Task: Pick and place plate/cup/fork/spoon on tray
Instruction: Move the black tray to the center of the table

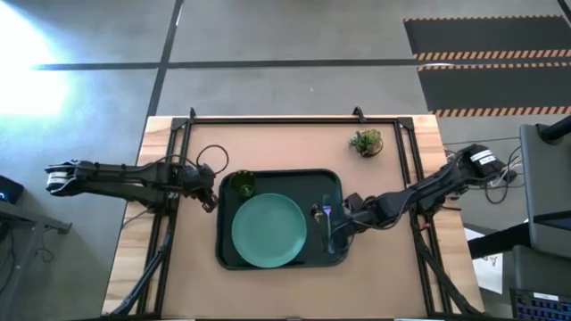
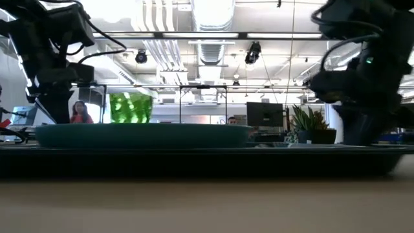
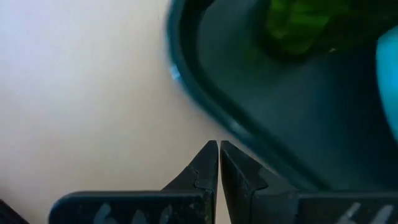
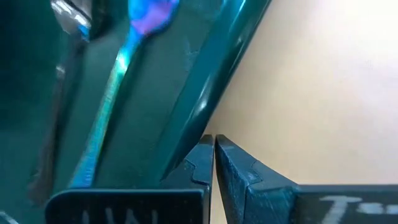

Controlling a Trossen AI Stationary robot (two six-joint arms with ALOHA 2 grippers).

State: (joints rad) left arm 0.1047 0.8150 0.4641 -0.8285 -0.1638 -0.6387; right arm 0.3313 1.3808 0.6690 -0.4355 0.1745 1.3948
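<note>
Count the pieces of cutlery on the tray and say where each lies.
2. The fork and the spoon lie side by side on the tray, in the strip between the plate and the tray's right rim. The plate could hide others.

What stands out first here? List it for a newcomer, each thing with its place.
The dark green tray in the middle of the table, with the teal plate filling about a third of it. The green cup stands in the tray's far left corner, and the fork and spoon lie along its right side. The left end effector and right end effector flank the tray, both shut and empty.
</note>
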